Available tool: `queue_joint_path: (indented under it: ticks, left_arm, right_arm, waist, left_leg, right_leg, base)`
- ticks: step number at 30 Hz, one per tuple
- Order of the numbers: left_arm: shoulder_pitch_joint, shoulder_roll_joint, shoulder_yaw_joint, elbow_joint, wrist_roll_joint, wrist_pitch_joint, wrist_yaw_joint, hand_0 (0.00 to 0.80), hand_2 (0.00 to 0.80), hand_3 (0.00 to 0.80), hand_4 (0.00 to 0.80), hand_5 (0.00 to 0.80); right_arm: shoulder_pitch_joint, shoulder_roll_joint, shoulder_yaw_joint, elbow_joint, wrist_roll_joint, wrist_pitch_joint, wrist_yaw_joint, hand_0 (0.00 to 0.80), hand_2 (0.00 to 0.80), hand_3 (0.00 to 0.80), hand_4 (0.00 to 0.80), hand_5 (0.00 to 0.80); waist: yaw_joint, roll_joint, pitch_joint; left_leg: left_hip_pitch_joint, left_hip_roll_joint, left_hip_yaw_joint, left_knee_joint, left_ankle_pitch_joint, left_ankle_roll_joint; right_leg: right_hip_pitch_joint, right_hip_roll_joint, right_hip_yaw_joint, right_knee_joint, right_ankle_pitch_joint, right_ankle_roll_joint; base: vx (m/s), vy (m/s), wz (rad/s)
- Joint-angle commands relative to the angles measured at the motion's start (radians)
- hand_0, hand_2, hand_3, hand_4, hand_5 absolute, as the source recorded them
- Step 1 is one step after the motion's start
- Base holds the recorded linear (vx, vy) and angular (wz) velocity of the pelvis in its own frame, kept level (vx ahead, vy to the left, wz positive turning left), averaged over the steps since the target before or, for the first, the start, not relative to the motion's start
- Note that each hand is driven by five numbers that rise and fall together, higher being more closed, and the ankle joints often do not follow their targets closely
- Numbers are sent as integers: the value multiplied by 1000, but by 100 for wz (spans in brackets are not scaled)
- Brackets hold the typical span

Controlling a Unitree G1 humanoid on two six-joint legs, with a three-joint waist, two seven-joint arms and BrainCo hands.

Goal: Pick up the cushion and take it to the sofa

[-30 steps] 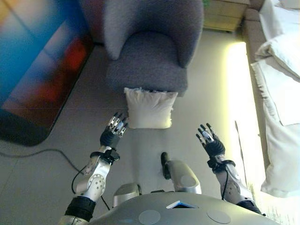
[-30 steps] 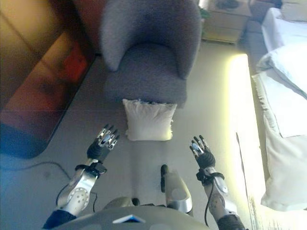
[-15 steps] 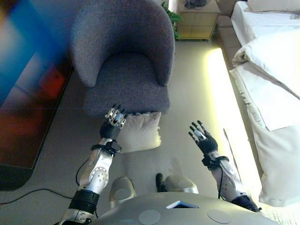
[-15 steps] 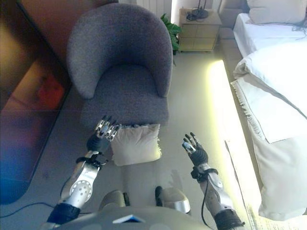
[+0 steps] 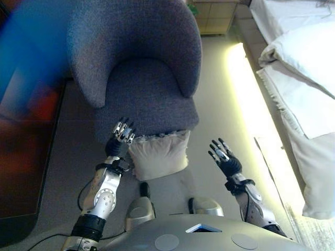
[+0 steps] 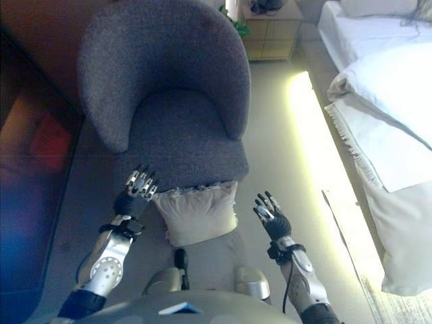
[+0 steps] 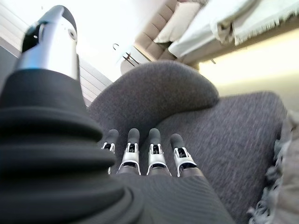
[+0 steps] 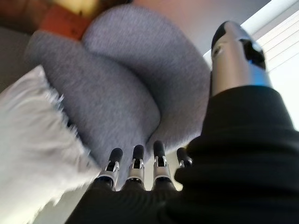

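A white fringed cushion (image 5: 158,153) stands on the floor, leaning against the front of a grey armchair (image 5: 142,68). My left hand (image 5: 118,142) is open, just left of the cushion's upper corner, fingers straight. My right hand (image 5: 223,158) is open, a short way to the right of the cushion, touching nothing. In the left wrist view my fingers (image 7: 152,154) point at the armchair seat, with the cushion's fringe (image 7: 280,191) beside them. In the right wrist view the cushion (image 8: 32,130) lies to the left of my fingers (image 8: 135,169).
A bed with white bedding (image 5: 309,78) runs along the right, with a lit strip of floor (image 5: 251,104) beside it. A dark reflective panel (image 5: 26,120) stands on the left. A wooden cabinet (image 6: 270,30) sits behind the armchair.
The camera has moved closer to the armchair and cushion. Both hands stay open and have come toward the cushion's sides.
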Motion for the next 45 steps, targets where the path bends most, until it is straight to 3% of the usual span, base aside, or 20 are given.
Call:
queue_joint_path:
  ticks: [1, 4, 6, 8, 10, 11, 13, 14, 17, 18, 21, 22, 25, 27, 31, 33, 36, 38, 40, 45]
  left_arm:
    - [20, 4, 33, -60, -24, -29, -30, 0, 0, 0, 0, 0]
    - [27, 13, 33, -50, -3, -24, -33, 0, 0, 0, 0, 0]
    - [22, 22, 32, -43, -7, -19, -37, 0, 0, 0, 0, 0]
    - [18, 21, 38, -31, -16, -7, -54, 0, 0, 0, 0, 0]
    - [17, 22, 46, -33, -1, -2, -70, 0, 0, 0, 0, 0]
    - [15, 28, 45, -45, -6, -2, -73, 0, 0, 0, 0, 0]
    - [16, 40, 40, -64, -13, -9, -65, 0, 0, 0, 0, 0]
    - [14, 44, 34, -66, -14, -23, -61, 0, 0, 0, 0, 0]
    - [28, 53, 29, -79, -22, -52, -53, 0, 0, 0, 0, 0]
    - [34, 53, 34, -83, -22, -59, -59, 0, 0, 0, 0, 0]
    - [57, 37, 50, -68, -9, -73, -73, 0, 0, 0, 0, 0]
    - [62, 25, 61, -59, -21, -65, -60, 0, 0, 0, 0, 0]
    - [66, 10, 80, -80, -18, -43, -44, 0, 0, 0, 0, 0]
    - [56, -1, 81, -76, 1, -39, -34, 0, 0, 0, 0, 0]
    - [42, -18, 73, -63, 24, -25, -6, 0, 0, 0, 0, 0]
    - [39, -19, 67, -46, 60, -30, 15, 0, 0, 0, 0, 0]
    - [28, -13, 63, -39, 82, -26, 37, 0, 0, 0, 0, 0]
    - [10, -10, 65, -28, 94, -18, 27, 0, 0, 0, 0, 0]
    - [-15, -9, 58, 19, 134, -40, 14, 0, 0, 0, 0, 0]
    - [-14, 4, 60, 20, 102, -37, -1, 0, 0, 0, 0, 0]
  right_arm:
    - [-22, -7, -7, -56, 12, -41, -27, 0, 0, 0, 0, 0]
    - [-27, 16, -7, -57, 29, -58, -47, 0, 0, 0, 0, 0]
    - [-12, 35, -4, -59, 16, -67, -61, 0, 0, 0, 0, 0]
    - [-13, 44, 0, -32, 7, -73, -73, 0, 0, 0, 0, 0]
    - [-3, 43, -2, -20, 1, -70, -75, 0, 0, 0, 0, 0]
    - [18, 37, -9, -27, 1, -69, -61, 0, 0, 0, 0, 0]
    - [47, 30, -15, -41, 6, -69, -43, 0, 0, 0, 0, 0]
    - [50, 26, -13, -42, 12, -72, -35, 0, 0, 0, 0, 0]
    - [15, 6, -10, -44, 38, -37, -28, 0, 0, 0, 0, 0]
    - [0, 2, -9, -40, 42, -22, -26, 0, 0, 0, 0, 0]
    - [-49, 2, -18, 3, 37, 29, -14, 0, 0, 0, 0, 0]
    - [-62, 1, -17, -4, 31, 46, -21, 0, 0, 0, 0, 0]
    - [-63, -17, -3, -38, 44, 52, -23, 0, 0, 0, 0, 0]
    - [-63, -19, 1, -28, 31, 34, -14, 0, 0, 0, 0, 0]
    - [-61, -28, -8, -5, 3, -3, 11, 0, 0, 0, 0, 0]
    - [-66, -32, -8, -1, -9, -19, 17, 0, 0, 0, 0, 0]
    - [-80, -43, -7, -11, -30, -44, 3, 0, 0, 0, 0, 0]
    - [-83, -47, -15, -16, -23, -67, -5, 0, 0, 0, 0, 0]
    - [-83, -42, -28, -15, -31, -77, -15, 0, 0, 0, 0, 0]
    - [-85, -25, -28, -33, -34, -40, -4, 0, 0, 0, 0, 0]
  waist:
    - [10, 8, -36]
    - [18, 10, -49]
    - [17, 43, -47]
    - [13, 57, -37]
    - [9, 49, -35]
    - [1, 34, -33]
    - [-17, 15, -20]
    - [-27, -7, -14]
    - [-34, -37, 6]
    - [-32, -41, 9]
    - [-25, -47, -6]
    - [-26, -43, -17]
    - [-28, -42, -37]
    - [-30, -40, -49]
    - [-28, -36, -52]
    - [-18, -26, -51]
    - [16, 9, -40]
    - [33, 17, -23]
    - [31, 15, -30]
    - [34, 35, -46]
  left_leg:
    - [-87, 47, -39, 99, -40, 26]
    - [-51, 10, -35, 68, -58, 72]
    - [-10, 0, -26, 44, -75, 95]
    - [16, -7, -14, 59, -97, 100]
    - [28, -25, -10, 72, -112, 98]
    - [31, -36, -8, 80, -122, 92]
    - [45, -41, -5, 89, -141, 82]
    - [51, -45, -1, 93, -158, 69]
    - [81, -12, 14, 108, -202, 43]
    - [92, 2, 17, 111, -210, 37]
    - [125, 55, 16, 127, -218, 24]
    - [134, 88, 8, 142, -187, 6]
    - [124, 154, 6, 220, -98, -19]
    - [101, 178, 8, 297, -44, -27]
    - [22, 176, 5, 422, -3, -25]
    - [17, 143, -18, 347, -13, -16]
    - [15, 86, -85, 100, 1, -22]
    - [-31, 87, -73, 84, 26, -40]
    - [-12, 79, -61, 73, -21, -32]
    - [51, 71, -4, 16, -36, -14]
  right_leg:
    - [-35, 36, -35, 98, 135, 10]
    - [-82, 14, -49, 282, 246, 45]
    - [-170, 13, -78, 548, 313, 32]
    - [-253, 11, -99, 634, 332, 4]
    - [-278, -15, -123, 532, 329, -9]
    - [-278, -33, -123, 388, 327, -5]
    - [-263, -60, -111, 222, 349, 11]
    - [-268, -89, -94, 75, 384, 33]
    - [-269, -133, -70, -118, 475, 85]
    - [-274, -134, -65, -123, 482, 92]
    - [-245, -110, -50, -110, 430, 97]
    - [-232, -83, -40, -91, 394, 91]
    - [-208, -37, -52, -70, 345, 48]
    - [-190, -10, -72, -64, 322, 11]
    - [-149, 22, -99, -50, 278, -39]
    - [-136, 24, -99, -52, 266, -34]
    - [-111, 32, -104, -63, 240, -17]
    - [-82, 21, -129, -68, 222, -13]
    - [-73, -14, -165, -72, 225, 1]
    - [-60, -59, -217, -60, 222, 32]
  base:
    - [284, 158, -8]
    - [263, 196, -3]
    - [255, 268, -12]
    - [286, 189, -14]
    - [323, 35, -7]
    - [337, -92, -6]
    - [326, -180, -10]
    - [319, -254, -1]
    - [334, -276, 2]
    - [326, -245, 8]
    - [395, -244, 14]
    - [392, -228, 36]
    - [321, -216, 38]
    - [256, -199, 21]
    - [186, -87, 15]
    - [161, 105, 11]
    - [112, 197, -6]
    - [15, 159, -4]
    - [23, 147, -4]
    - [64, 142, -16]
